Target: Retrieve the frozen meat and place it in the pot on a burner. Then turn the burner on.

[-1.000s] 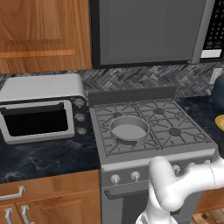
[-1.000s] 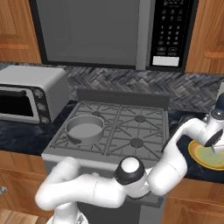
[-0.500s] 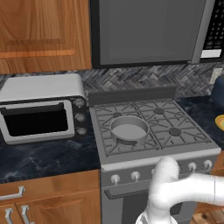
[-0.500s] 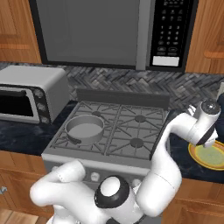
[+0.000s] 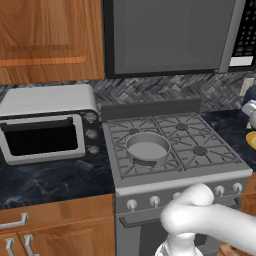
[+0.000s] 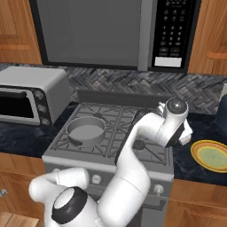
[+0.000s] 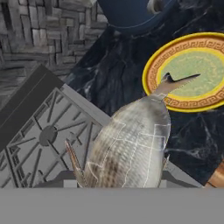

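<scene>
Hand: we gripped the meat, a fish, above the stove's right edge beside the worktop.
Pot: we saw it on the front-left burner.
Plate: beyond the fish's tail.

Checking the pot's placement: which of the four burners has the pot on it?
The front-left burner, nearest the toaster oven, carries the pot. The other three grates are bare, dark caps showing.

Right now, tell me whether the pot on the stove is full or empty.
Empty. The pot shows only its bare grey bottom in both base views; the fish is at the hand, over the stove's right edge.
</scene>
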Controlling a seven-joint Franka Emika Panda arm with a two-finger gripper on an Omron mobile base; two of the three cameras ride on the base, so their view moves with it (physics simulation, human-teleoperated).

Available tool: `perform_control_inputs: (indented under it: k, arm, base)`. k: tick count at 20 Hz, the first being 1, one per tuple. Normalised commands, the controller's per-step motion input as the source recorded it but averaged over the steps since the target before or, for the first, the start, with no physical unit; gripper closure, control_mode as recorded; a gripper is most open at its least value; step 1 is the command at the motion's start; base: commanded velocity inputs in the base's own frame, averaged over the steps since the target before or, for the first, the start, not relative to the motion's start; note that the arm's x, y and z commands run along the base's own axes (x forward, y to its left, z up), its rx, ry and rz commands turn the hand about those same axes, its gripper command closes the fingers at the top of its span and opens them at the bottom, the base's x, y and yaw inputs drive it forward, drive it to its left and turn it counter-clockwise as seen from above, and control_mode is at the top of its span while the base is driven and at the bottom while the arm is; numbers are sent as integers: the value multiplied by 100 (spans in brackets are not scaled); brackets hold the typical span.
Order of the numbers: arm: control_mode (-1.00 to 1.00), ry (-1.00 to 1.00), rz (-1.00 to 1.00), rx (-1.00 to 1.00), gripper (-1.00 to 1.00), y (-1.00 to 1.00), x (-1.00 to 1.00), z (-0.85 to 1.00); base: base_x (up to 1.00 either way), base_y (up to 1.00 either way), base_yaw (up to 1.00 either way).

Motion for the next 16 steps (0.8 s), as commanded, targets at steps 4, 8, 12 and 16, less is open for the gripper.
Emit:
perform_control_inputs:
  k: [4,8,12,16]
  arm:
    - [-100,0,12,-6,100,100,-33,53]
    - [-100,0,11,-5,100,100,-26,59]
    - [-100,0,12,-5,100,100,-29,51]
    - [-100,0,14,-5,100,100,-41,34]
  base:
    - [0,0,0]
    - [0,0,0]
    - [0,0,0]
    - [0,0,0]
